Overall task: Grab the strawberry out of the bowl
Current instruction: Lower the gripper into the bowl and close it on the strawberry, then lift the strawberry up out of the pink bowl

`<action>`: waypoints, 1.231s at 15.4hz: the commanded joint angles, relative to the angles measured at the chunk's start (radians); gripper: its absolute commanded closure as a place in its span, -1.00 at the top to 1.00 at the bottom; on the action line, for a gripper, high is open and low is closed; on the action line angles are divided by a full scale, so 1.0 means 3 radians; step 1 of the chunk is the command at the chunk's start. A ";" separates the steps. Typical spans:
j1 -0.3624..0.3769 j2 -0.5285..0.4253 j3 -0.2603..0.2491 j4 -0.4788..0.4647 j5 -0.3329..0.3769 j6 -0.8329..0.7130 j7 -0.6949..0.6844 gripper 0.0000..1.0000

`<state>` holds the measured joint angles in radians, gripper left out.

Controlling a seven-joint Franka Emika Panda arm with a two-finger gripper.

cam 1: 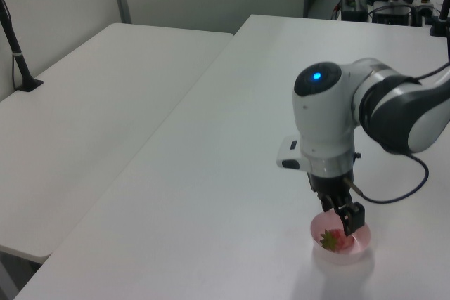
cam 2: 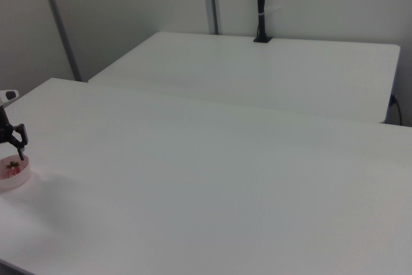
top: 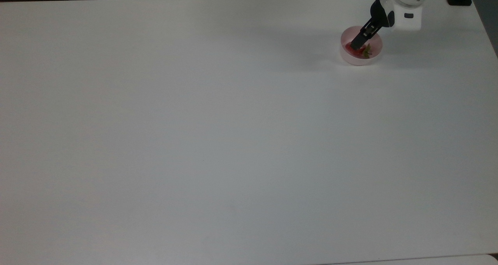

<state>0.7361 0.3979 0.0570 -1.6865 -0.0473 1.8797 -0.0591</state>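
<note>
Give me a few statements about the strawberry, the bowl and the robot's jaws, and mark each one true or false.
1. The strawberry lies inside the pink bowl. True.
2. The bowl stands in the middle of the table. False: it stands near the far right corner in the top view.
3. The gripper reaches down over the bowl. True.
4. The strawberry hangs in the air above the bowl. False: it rests in the bowl.
5. A second bowl sits beside the first. False: there is one bowl.
</note>
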 commanded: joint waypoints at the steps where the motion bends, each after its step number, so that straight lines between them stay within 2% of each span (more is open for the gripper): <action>1: -0.0004 0.0105 0.0030 0.0002 -0.0093 0.0151 0.0085 0.48; 6: 0.0006 0.0172 0.0040 -0.0013 -0.0200 0.0157 0.0095 0.48; 11: 0.0016 0.0208 0.0152 -0.0023 -0.0297 0.0162 0.0238 0.45; 12: 0.0011 0.0208 0.0173 -0.0023 -0.0313 0.0167 0.0263 0.39; 17: -0.0015 0.0208 0.0204 -0.0049 -0.0359 0.0192 0.0238 -0.25; 19: -0.0025 0.0198 0.0204 -0.0049 -0.0359 0.0187 0.0228 -0.41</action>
<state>0.7359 0.4646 0.1116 -1.6858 -0.1353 1.9084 -0.0056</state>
